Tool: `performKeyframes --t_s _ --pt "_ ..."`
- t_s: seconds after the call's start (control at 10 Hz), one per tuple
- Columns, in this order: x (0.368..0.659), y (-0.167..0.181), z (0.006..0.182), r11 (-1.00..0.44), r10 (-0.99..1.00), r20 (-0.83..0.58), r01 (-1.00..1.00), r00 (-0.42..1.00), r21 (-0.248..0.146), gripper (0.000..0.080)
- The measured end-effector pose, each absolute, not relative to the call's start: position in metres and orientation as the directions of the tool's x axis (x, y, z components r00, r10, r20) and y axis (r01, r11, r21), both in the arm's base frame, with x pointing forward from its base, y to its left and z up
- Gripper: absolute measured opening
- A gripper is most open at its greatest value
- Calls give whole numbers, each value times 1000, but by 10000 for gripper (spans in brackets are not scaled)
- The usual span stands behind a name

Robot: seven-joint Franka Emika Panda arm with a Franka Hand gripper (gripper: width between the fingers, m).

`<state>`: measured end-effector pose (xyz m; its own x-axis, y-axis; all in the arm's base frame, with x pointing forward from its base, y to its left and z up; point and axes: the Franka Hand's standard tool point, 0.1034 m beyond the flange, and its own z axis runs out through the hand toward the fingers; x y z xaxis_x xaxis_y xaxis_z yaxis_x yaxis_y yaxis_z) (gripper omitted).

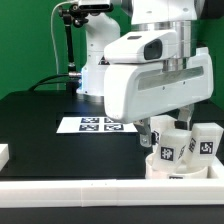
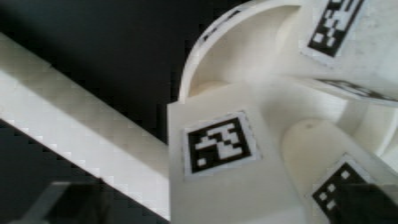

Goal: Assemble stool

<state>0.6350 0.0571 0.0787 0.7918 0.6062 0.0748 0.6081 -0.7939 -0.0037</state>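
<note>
Black tabletop [image 1: 40, 125] fills the scene, with a long white border rail [image 1: 60, 192] along its near edge and the marker board [image 1: 95, 124] lying flat well behind the gripper [image 1: 172, 119], toward the exterior view's left. By the wrist view the jaws look spread wide, with a stool leg between them, hanging just above the stool parts. Directly below, the round seat disc [image 1: 180, 168] lies flat against the rail, rim up, and the short blocky legs [image 1: 166, 148] stand on it, their long axes tilted and tagged faces outward.
</note>
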Motion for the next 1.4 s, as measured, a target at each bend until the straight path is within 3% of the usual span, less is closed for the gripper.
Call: performKeyframes --t_s 0.2,0.4,0.6,1.0,1.4 --pt "635 56 79 -795 605 75 607 793 -4 385" --pt "635 56 79 -821 569 75 571 819 -7 341" --pt "635 54 79 -875 481 75 484 873 -16 341" --pt "641 51 79 -994 92 105 98 990 -48 341" --pt "642 53 79 -952 -301 91 -293 949 -90 341"
